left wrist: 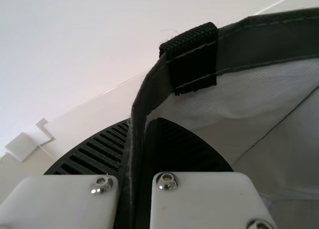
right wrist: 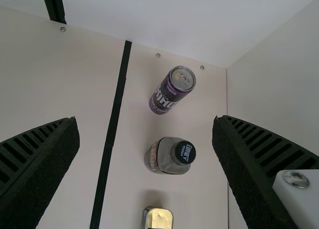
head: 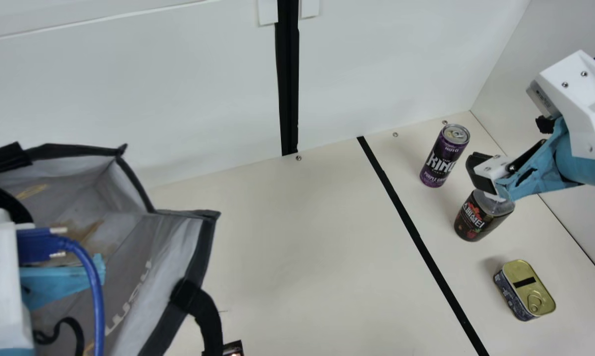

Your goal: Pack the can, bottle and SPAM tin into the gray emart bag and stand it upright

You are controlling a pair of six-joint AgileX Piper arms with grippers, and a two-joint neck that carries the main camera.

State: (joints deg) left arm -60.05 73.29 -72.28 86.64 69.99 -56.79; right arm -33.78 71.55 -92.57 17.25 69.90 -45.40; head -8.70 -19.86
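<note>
The gray bag (head: 171, 247) stands with its mouth open at the left. My left gripper (head: 3, 282) is over it, and in the left wrist view my left gripper (left wrist: 134, 134) is shut on the bag's dark rim (left wrist: 152, 87). At the right are the upright purple can (head: 444, 155), the bottle (head: 483, 217) and the SPAM tin (head: 525, 291) lying flat. My right gripper (head: 500, 168) is above the bottle, partly covering its top. In the right wrist view my right gripper (right wrist: 144, 122) is wide open, the capped bottle (right wrist: 170, 156) below between its fingers, touching neither.
A black tape line (head: 421, 247) crosses the table between bag and items. White walls (head: 203, 89) rise behind and at the right. The bag's black handle (head: 206, 311) hangs beside a small dark object (head: 233, 349) at the bottom edge.
</note>
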